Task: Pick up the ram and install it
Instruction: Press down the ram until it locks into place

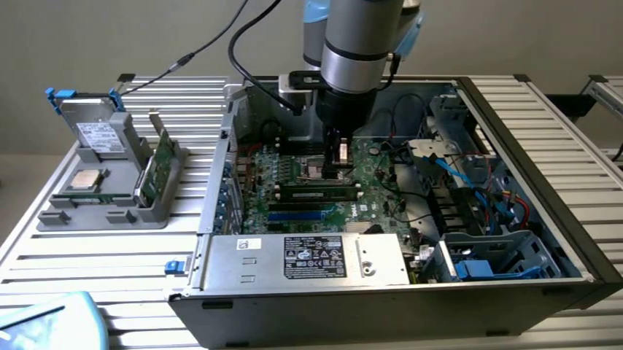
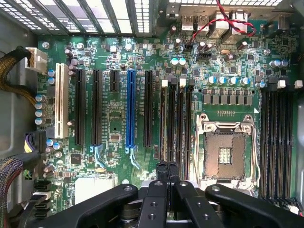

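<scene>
The gripper (image 1: 341, 166) was shut tight on nothing, low inside the computer case (image 1: 545, 131). The ram (image 1: 316, 193) was seen in a slot just beside it, next to the open chip socket (image 2: 223, 152). Cables (image 1: 457, 175) were crowded nearby. Another green stick (image 1: 160, 171) was stood in the grey tray (image 1: 87, 211) outside.

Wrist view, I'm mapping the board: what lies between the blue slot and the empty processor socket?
A black expansion slot, then a bank of memory slots, as the wrist view shows.
</scene>
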Robot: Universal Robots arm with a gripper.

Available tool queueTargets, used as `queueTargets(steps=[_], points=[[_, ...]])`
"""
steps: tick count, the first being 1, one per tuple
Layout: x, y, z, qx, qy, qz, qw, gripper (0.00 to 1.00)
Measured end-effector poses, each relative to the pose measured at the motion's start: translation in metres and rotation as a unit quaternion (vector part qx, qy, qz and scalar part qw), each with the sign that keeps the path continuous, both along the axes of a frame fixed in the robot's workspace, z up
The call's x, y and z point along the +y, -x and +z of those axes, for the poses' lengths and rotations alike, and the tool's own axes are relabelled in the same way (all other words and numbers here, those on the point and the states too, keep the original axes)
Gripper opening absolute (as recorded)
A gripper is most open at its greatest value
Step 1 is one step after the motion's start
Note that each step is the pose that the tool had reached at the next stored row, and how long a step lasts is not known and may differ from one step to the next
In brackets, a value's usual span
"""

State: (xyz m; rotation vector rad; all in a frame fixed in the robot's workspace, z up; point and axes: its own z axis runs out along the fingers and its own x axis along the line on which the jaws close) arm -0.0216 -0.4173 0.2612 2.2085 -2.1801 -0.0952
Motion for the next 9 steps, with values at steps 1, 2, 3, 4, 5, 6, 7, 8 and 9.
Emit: queueTargets(steps=[1,2,3,4,5,6,7,8,9], points=[[0.0,0.0,0.0,0.0,0.0,0.0,1.0,0.11],[0.0,0.0,0.0,0.0,0.0,0.0,1.0,0.11],[0.0,0.0,0.0,0.0,0.0,0.0,1.0,0.11],[0.0,0.0,0.0,0.0,0.0,0.0,1.0,0.11],[0.0,0.0,0.0,0.0,0.0,0.0,1.0,0.11],[0.0,0.0,0.0,0.0,0.0,0.0,1.0,0.11],[0.0,0.0,0.0,0.0,0.0,0.0,1.0,0.11],[0.0,0.0,0.0,0.0,0.0,0.0,1.0,0.11],[0.0,0.0,0.0,0.0,0.0,0.0,1.0,0.11]])
